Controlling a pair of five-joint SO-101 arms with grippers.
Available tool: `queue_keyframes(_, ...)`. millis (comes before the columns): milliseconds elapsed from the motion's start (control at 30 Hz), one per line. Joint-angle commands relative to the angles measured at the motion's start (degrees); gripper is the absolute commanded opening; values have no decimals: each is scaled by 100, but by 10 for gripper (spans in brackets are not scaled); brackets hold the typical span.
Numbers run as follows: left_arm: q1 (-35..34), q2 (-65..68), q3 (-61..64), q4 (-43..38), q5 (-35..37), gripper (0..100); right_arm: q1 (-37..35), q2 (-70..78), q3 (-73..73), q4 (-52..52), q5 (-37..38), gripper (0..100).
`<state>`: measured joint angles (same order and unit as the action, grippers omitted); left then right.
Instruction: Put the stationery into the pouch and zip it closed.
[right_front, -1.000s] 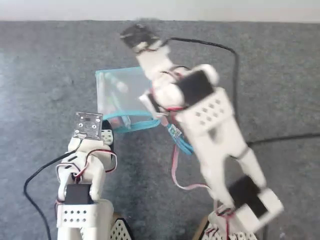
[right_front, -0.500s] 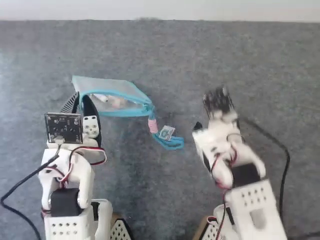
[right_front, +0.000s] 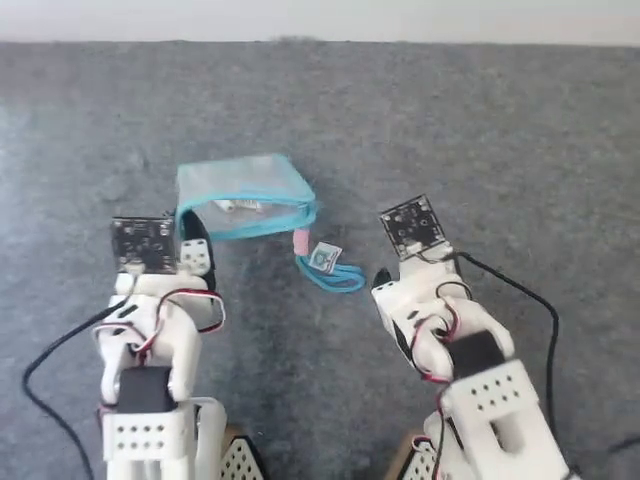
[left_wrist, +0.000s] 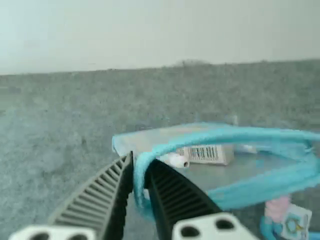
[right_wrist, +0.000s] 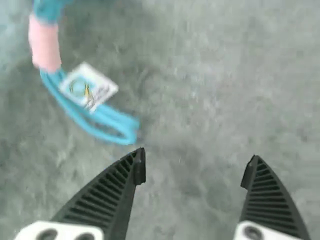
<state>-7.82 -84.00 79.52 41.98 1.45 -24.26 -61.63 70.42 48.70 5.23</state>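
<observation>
The translucent pouch (right_front: 243, 186) with teal trim lies at mid-table with stationery inside, among it a white barcoded piece (left_wrist: 205, 153). In the left wrist view its two teal zip edges (left_wrist: 240, 137) stand apart. My left gripper (left_wrist: 138, 176) is shut on the pouch's teal edge at its left corner (right_front: 188, 228). A pink zip pull (right_front: 300, 241), a small tag (right_front: 325, 257) and a teal loop (right_wrist: 97, 120) trail off the pouch's right end. My right gripper (right_wrist: 196, 164) hangs open over bare carpet just short of the loop, holding nothing.
Grey carpet (right_front: 520, 140) covers the table, with open room behind and to the right of the pouch. Both arm bases and their black cables (right_front: 545, 310) stand along the front edge. A pale wall (left_wrist: 150, 30) rises at the back.
The right arm has pulled back from over the pouch to the front right, leaving the pull and loop on the carpet. The pouch slid left, then partly back right, in the left gripper.
</observation>
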Motion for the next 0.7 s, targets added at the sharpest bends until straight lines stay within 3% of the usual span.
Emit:
queue_keyframes(0,0,35,409,-281,-193,10,-382,734,-554,-13,53,307)
queue_keyframes(267,-35,35,505,-281,-193,10,-866,2035,-941,-154,53,307)
queue_keyframes(667,-26,35,866,-290,-202,11,-857,2809,-1152,-312,53,307)
